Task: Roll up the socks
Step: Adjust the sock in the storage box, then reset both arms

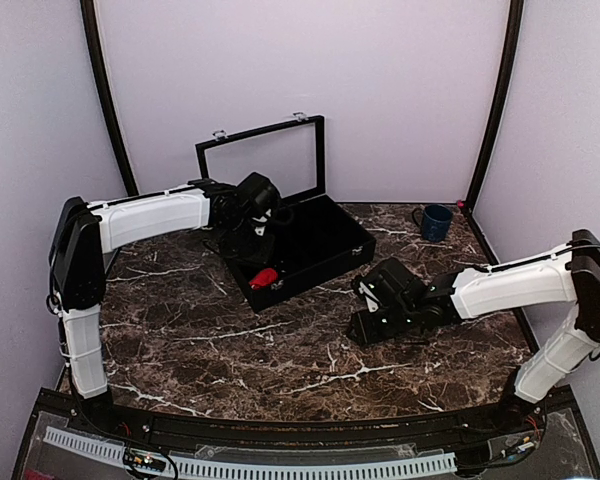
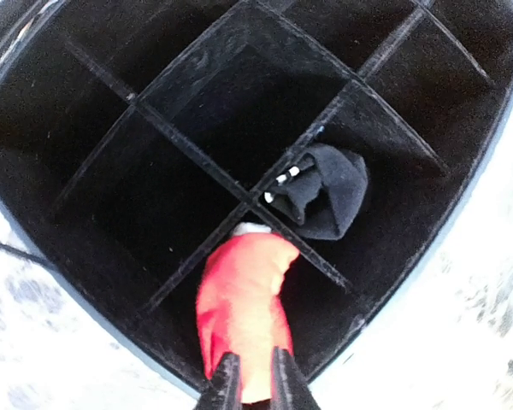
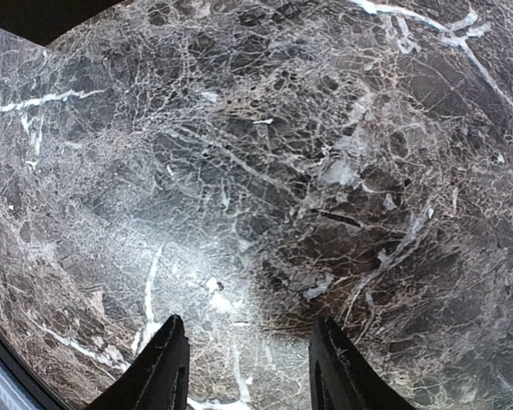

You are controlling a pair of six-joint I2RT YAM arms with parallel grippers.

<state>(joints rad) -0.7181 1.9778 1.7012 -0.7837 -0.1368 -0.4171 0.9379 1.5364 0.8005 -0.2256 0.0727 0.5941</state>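
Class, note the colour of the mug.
Dark blue; the mug shows best in the top external view.

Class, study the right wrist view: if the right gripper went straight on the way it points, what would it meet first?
The marble table; nothing lies between it and the open jaws of the right gripper. How near is unclear.

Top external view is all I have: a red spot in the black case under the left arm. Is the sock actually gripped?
Observer: Yes. In the left wrist view the left gripper is shut on the near end of the red sock.
Operator: Is anything else in that case?
Observer: A rolled black bundle sits in the compartment next to the sock, inside the black case.
Operator: And the right gripper?
Observer: The right gripper is open over the bare marble table, with nothing between its fingers.
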